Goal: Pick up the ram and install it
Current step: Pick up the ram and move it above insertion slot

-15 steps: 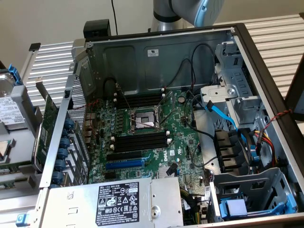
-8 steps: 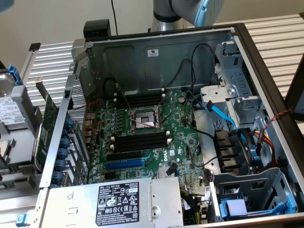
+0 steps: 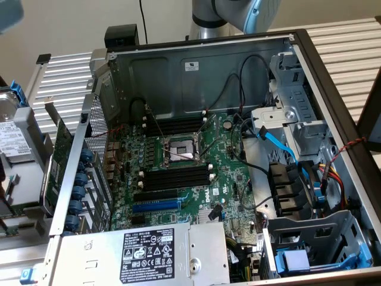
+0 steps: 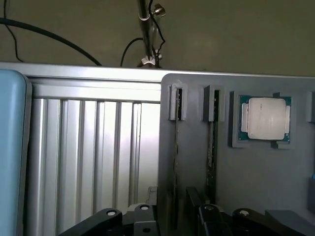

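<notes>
Now | gray tray (image 4: 266, 182): ram (image 4: 175, 162) in slot, CPU (image 4: 267, 118) in pocket | fingers (image 4: 211, 219) partly open, empty

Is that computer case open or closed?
Open: the computer case has no side panel, so its motherboard lies exposed.

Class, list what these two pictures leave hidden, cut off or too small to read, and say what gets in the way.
1. Ram, wrist view: it stands edge-on in the grey holder, so its label and chips are hidden.
2. Arm, exterior view: cut off by the top edge.
3. Power supply label, exterior view: the print is too small to read.
4. Hard drive, exterior view: cut off by the exterior view's left edge.
</notes>
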`<state>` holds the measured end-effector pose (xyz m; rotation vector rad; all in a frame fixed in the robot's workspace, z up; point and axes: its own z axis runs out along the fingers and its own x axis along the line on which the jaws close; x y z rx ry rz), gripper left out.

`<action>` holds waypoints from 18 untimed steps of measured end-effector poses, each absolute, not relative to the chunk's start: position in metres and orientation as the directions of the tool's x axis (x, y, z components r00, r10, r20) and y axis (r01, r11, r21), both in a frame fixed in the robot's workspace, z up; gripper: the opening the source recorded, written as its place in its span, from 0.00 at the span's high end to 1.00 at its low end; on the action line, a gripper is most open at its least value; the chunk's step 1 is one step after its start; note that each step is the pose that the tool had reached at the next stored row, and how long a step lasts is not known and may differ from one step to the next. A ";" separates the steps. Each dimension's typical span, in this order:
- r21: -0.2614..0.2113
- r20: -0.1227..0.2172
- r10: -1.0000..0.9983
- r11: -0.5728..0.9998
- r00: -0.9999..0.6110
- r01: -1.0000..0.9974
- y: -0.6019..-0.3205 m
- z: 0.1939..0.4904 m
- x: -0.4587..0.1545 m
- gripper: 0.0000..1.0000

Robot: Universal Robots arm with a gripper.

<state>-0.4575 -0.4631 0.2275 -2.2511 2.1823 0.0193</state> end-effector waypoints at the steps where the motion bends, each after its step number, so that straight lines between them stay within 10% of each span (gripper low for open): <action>1: 0.004 -0.012 -0.999 -0.031 0.031 -1.000 -0.463 0.226 -0.458 0.64; 18: 0.007 -0.033 -0.999 -0.031 0.031 -0.999 -0.463 0.206 -0.460 0.64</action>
